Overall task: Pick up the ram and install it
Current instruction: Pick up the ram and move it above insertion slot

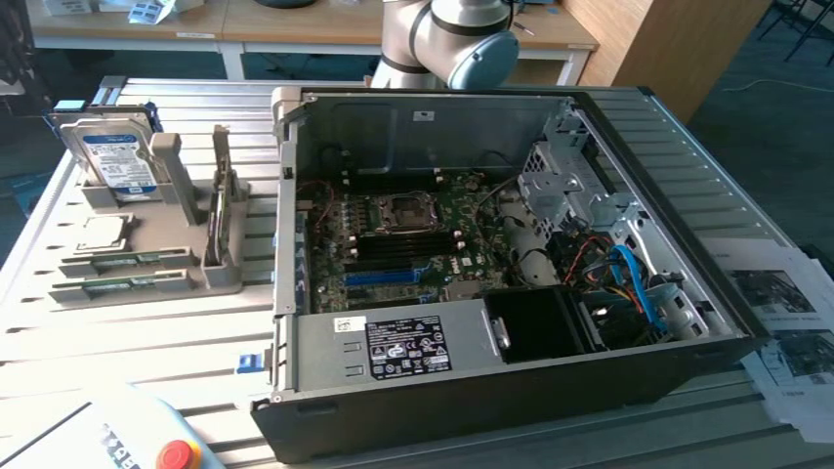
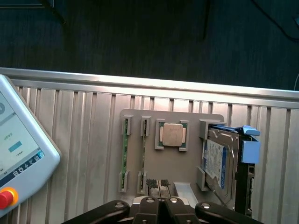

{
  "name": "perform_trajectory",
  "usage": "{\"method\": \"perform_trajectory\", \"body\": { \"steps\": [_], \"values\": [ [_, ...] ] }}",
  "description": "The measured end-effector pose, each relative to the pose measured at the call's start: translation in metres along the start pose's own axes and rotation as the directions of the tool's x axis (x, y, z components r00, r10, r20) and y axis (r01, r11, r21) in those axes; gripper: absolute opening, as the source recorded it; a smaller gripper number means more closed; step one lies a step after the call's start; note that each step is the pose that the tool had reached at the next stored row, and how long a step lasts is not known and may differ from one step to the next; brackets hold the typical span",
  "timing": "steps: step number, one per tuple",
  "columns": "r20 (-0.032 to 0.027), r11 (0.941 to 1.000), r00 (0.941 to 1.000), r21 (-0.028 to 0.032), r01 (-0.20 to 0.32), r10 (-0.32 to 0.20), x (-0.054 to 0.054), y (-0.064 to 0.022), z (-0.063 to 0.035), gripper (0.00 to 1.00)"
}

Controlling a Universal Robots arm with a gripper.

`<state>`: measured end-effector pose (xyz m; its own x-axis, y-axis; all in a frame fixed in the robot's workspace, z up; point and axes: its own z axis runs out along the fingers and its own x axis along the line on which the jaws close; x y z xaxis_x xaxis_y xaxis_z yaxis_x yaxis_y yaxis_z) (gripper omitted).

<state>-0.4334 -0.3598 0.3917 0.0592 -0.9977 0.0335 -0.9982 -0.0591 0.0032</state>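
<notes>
Barely begun, by the look of it: open computer case [image 1: 521, 391] on the exterior view's right, with no stick seen standing in the blue slot strip [image 1: 391, 277] on its motherboard. On the exterior view's left, grey holder tray [image 1: 219, 278] with the hard drive [image 1: 115, 156] at its far end and, at the near end, the ram [image 2: 125, 154] and a second stick [image 2: 143, 154] lying side by side, neither lifted. Gripper [image 2: 158, 184] pinched fully closed on nothing, above the tray and touching neither stick; pick-up and installing both left to do.
</notes>
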Motion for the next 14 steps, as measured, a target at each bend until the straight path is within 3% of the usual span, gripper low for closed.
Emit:
{"method": "perform_trajectory", "body": {
  "steps": [10,14],
  "values": [
    [-0.0001,0.9997,0.9997,0.0007,0.023,-0.023,0.002,-0.011,0.0,0.1],
    [-0.0002,0.9996,0.9996,0.0007,0.027,-0.027,0.003,-0.0114,0.0,0.1]
  ]
}}
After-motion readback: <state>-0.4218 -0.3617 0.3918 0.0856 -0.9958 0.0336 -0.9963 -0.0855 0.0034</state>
